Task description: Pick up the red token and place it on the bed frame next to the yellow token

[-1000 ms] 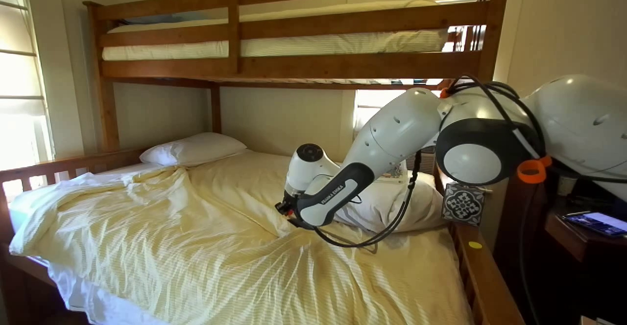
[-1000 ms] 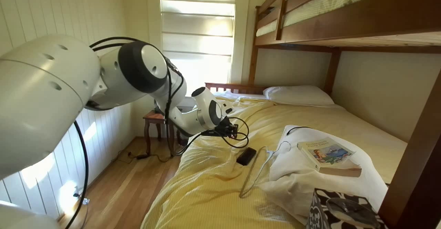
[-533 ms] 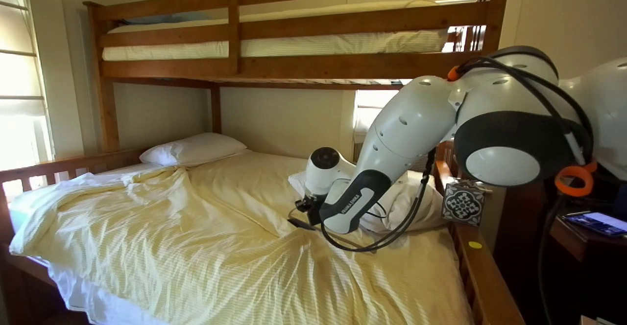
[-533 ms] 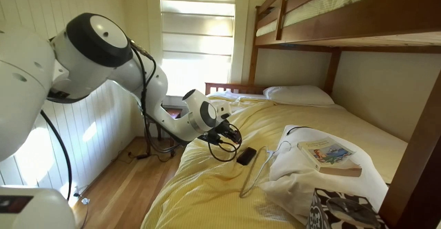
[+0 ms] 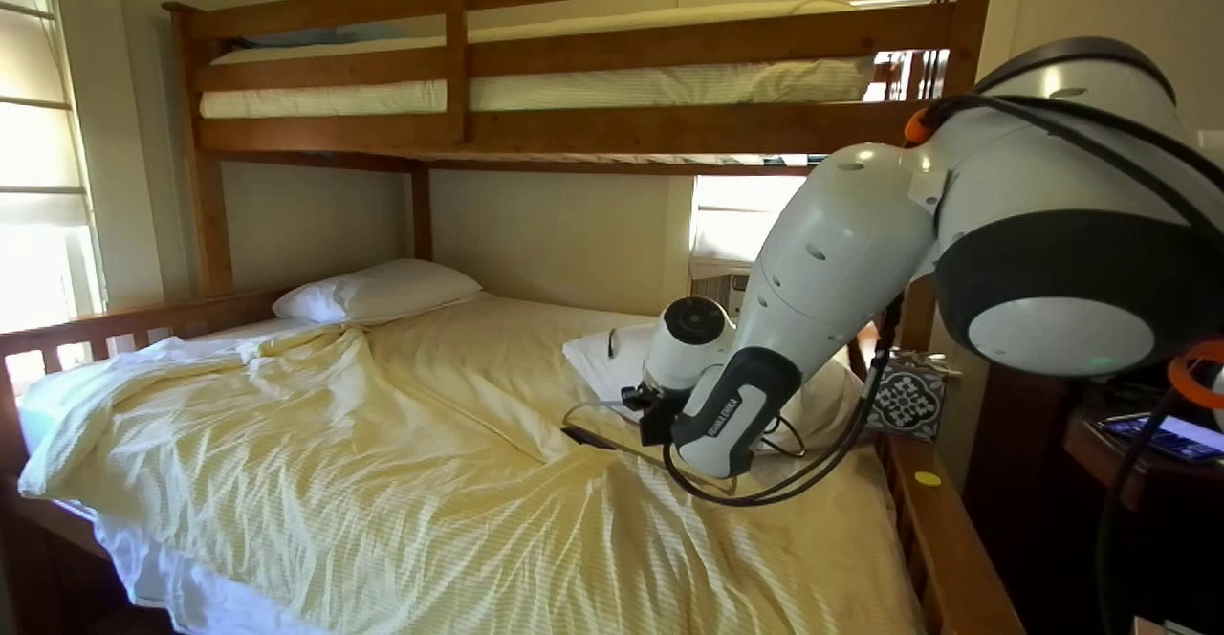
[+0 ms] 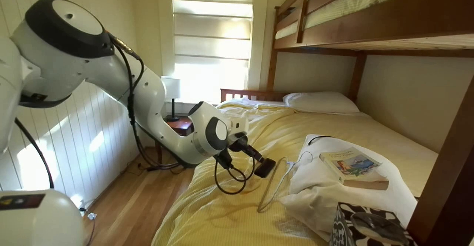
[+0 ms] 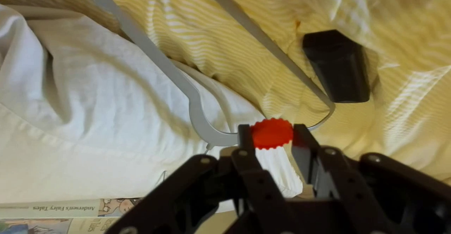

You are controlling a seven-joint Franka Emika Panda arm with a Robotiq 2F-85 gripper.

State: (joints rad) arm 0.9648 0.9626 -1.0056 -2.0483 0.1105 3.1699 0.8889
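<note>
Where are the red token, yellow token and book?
Red token (image 7: 271,134): wrist view, its flat face.
Yellow token (image 5: 928,478): in an exterior view, its top.
Andersen's Fairy Tales book (image 6: 354,164): in an exterior view, front cover.

In an exterior view, FRANKA EMIKA is running slantwise along a dark strip (image 5: 736,412) on the robot arm (image 5: 837,233). In the wrist view, a book (image 7: 42,213) is showing Andersen's Fairy Tales upside down along its spine (image 7: 63,208); its cover lettering (image 7: 99,224) is appearing only in part. In an exterior view, a dark label (image 6: 27,202) on a white housing (image 6: 40,225) is bearing a yellow warning triangle (image 6: 5,202).
</note>
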